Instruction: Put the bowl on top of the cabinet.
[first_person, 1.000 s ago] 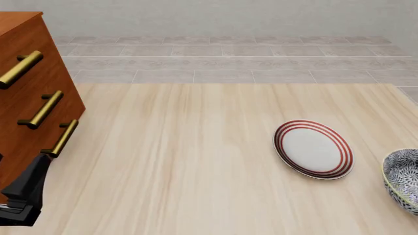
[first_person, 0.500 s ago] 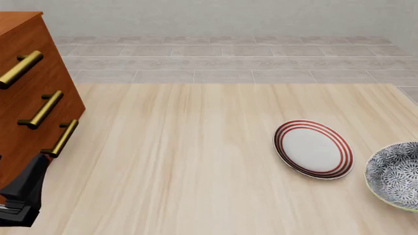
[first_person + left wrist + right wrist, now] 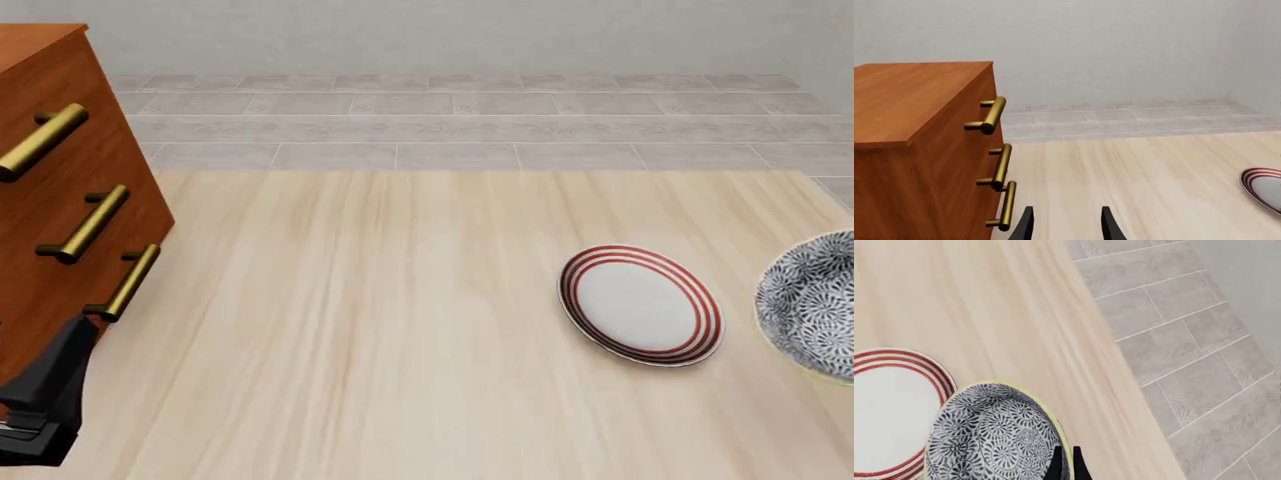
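— At the right edge of the front view, what is there?
— A black-and-white patterned bowl (image 3: 810,305), cut off by the frame, just right of a white plate (image 3: 641,304) with red rings on the pale wooden table (image 3: 400,330).
— Who holds it?
— The right gripper (image 3: 1065,464). Its wrist view shows two dark fingers pinching the bowl's yellowish rim.
— And the cabinet?
— The reddish-brown cabinet (image 3: 60,200) stands at far left, well apart from the bowl, three gold handles (image 3: 91,224) facing the table.
— The other arm?
— The left gripper (image 3: 1066,227) sits beside the cabinet, fingers spread, nothing between them.
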Controlling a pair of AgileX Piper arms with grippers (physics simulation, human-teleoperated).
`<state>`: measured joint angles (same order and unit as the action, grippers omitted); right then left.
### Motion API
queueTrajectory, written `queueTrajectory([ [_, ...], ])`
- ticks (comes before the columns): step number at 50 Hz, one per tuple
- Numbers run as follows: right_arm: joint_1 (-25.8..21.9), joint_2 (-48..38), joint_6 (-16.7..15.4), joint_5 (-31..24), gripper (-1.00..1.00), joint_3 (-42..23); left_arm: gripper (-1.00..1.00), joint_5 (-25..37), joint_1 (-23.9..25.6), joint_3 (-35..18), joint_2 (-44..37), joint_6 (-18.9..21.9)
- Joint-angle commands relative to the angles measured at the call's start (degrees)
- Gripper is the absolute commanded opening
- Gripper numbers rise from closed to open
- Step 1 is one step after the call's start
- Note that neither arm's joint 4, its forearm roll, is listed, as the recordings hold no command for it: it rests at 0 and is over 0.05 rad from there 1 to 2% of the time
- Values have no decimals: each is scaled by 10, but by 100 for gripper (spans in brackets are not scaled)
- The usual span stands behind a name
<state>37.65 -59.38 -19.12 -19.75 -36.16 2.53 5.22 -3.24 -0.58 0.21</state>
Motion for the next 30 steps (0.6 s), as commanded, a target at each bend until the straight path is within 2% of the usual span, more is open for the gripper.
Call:
queueTrajectory([
  [1, -21, 59, 14, -41, -100, -24, 100, -1, 2, -2, -4, -4],
  [7, -39, 81, 29, -53, -100, -39, 100, 1, 17, -6, -2, 6],
  [15, -57, 91, 29, -60, -100, -44, 100, 13, 18, -15, 3, 3],
  [30, -106, 116, 46, -71, -100, -59, 100, 21, 61, -37, -12, -8],
])
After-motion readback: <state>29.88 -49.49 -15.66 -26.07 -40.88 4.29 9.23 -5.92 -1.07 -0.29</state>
